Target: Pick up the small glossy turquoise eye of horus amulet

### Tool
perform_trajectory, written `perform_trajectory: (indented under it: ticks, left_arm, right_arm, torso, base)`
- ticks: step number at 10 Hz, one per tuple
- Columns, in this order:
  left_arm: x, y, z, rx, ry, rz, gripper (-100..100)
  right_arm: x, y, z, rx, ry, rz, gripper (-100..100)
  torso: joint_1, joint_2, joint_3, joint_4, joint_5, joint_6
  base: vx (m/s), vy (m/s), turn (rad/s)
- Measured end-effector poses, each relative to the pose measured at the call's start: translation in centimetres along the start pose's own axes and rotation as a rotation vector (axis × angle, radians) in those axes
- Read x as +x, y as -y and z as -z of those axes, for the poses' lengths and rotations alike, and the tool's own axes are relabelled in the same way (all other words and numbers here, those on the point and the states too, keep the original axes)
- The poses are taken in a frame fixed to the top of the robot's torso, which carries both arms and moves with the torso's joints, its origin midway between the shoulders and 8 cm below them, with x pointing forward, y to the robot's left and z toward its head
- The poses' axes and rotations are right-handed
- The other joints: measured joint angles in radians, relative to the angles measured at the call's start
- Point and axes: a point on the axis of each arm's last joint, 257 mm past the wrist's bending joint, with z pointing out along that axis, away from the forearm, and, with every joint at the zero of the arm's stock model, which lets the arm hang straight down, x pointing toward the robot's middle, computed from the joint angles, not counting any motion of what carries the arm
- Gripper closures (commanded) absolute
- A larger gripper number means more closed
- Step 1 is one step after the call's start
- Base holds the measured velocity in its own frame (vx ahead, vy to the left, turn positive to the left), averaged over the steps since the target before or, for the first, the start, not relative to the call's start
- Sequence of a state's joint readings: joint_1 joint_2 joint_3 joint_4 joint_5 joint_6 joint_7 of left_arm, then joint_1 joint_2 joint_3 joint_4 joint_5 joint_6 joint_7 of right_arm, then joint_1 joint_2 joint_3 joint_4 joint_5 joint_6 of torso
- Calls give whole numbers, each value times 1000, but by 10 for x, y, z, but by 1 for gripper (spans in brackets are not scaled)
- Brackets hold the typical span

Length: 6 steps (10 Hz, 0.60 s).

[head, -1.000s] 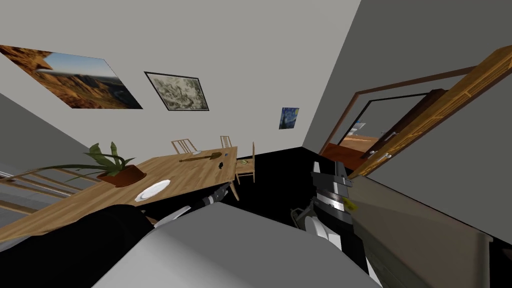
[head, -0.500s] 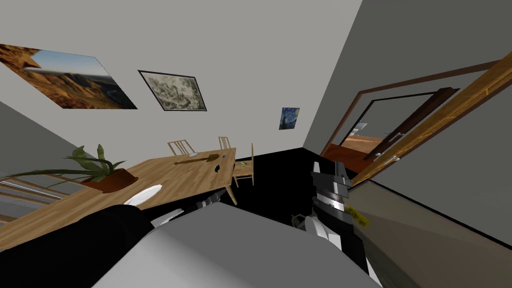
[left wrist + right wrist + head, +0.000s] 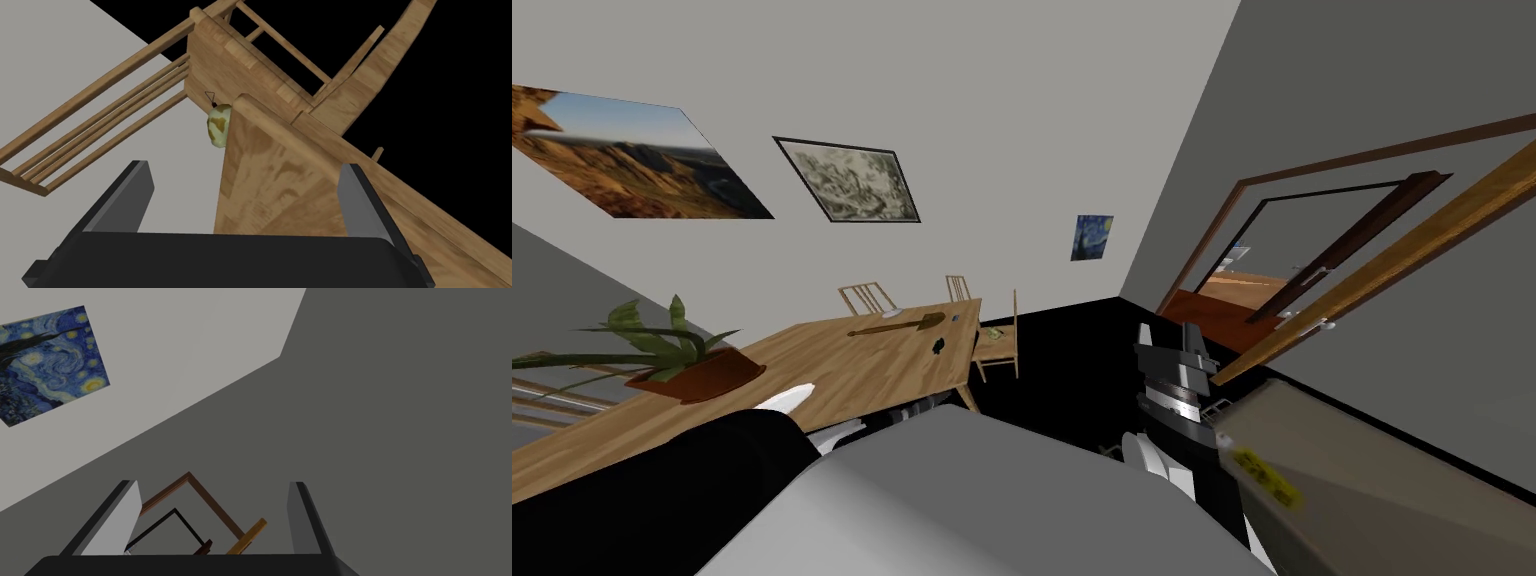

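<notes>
Barely visible: amulet at the tabletop's far end, both end effectors released

Far left in the head view, a potted plant and a white plate on the long wooden tabletop. Further along, a spade-like tool and a small dark thing. Just past the tool's blade, near the far corner, a tiny speck, seemingly the amulet; long axis and heading too small to tell. Wooden chairs around the far end. By one of them, a pale green lump, ahead of the left end effector, fingers spread, released. Below, a black area in place of floor. Right end effector raised to the right, well apart from the tabletop, fingers likewise parted, released. Beyond, an open wooden door.
</notes>
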State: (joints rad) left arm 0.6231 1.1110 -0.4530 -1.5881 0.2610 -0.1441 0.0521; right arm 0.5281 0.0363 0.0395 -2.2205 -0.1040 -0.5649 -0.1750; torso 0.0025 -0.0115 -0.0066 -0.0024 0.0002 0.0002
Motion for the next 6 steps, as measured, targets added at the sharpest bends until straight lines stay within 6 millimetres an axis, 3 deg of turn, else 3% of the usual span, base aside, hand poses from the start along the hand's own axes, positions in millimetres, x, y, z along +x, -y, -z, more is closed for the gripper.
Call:
perform_trajectory:
  ticks: [6]
  left_arm:
    - [-32,-71,38,-213,-36,-208,-100]
  right_arm:
    - [0,0,0,0,0,0,0]
  torso:
    - [3,0,0,0,1,0]
  base:
    - [200,67,0]
